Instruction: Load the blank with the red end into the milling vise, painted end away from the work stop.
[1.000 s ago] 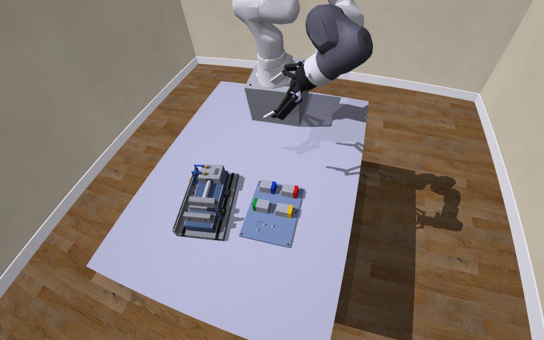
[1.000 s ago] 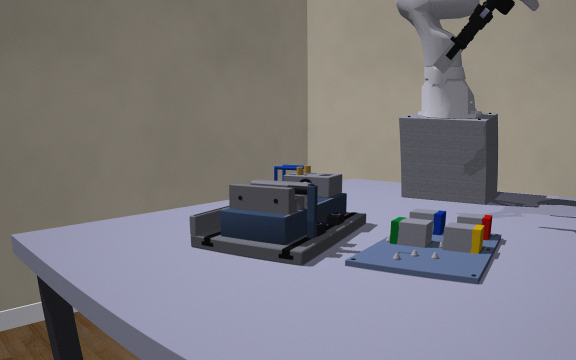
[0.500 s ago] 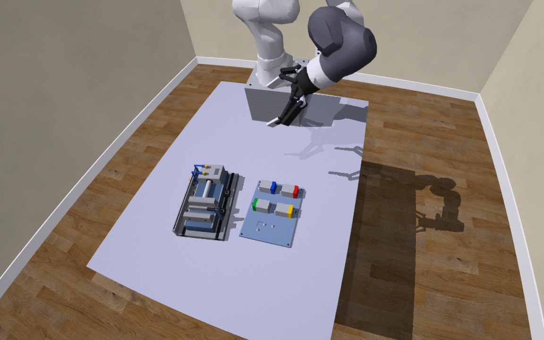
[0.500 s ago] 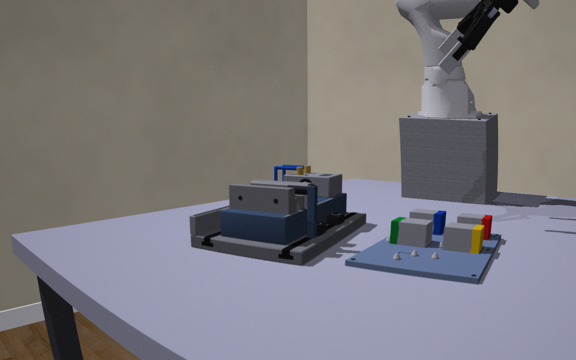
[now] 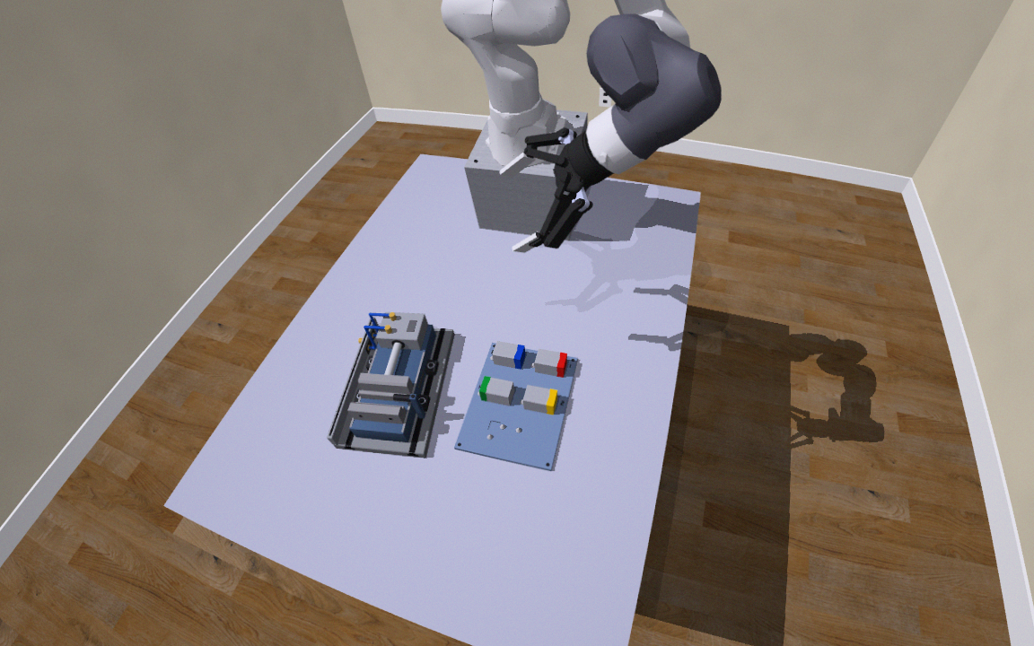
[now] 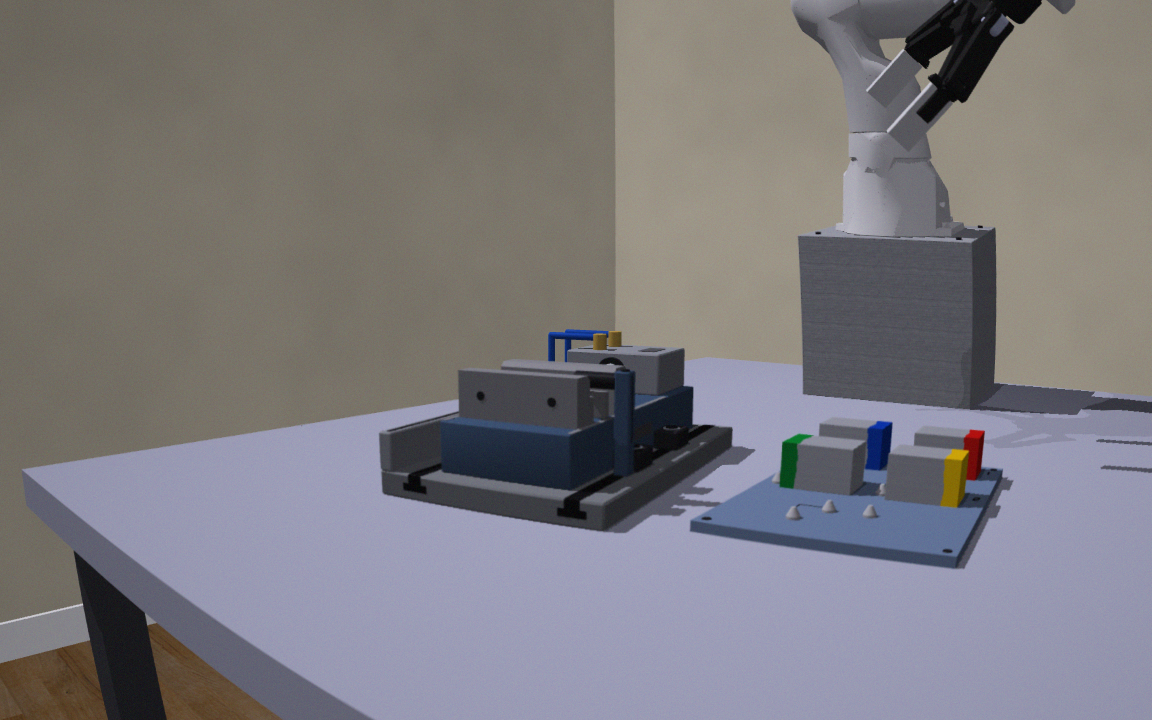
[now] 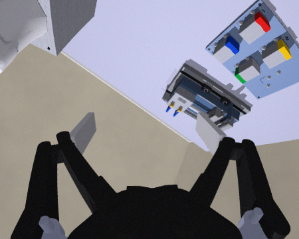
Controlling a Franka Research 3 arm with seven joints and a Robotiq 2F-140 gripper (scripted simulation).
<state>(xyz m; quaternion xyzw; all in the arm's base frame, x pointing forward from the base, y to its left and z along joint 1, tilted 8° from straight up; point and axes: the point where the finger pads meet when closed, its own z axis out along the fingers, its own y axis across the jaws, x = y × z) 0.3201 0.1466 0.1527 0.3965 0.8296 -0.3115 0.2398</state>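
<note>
Currently the gripper (image 5: 543,200) hangs high above the table's (image 5: 424,514) far edge, by the arm's pedestal (image 6: 893,313), fingers spread wide and gripping nothing. It is well apart from the work. No step of the loading appears done: approach, pick-up, transfer and seating all remain.

The red-ended blank (image 5: 550,362) lies flat on the blue infeed plate (image 5: 504,449), at that plate's far right corner, painted end toward the table's right edge. It is a grey block with a red cap. Blue-, green- and yellow-ended blanks share the plate. The vise (image 5: 388,385) stands beside the plate, nothing visible between its jaws.
</note>
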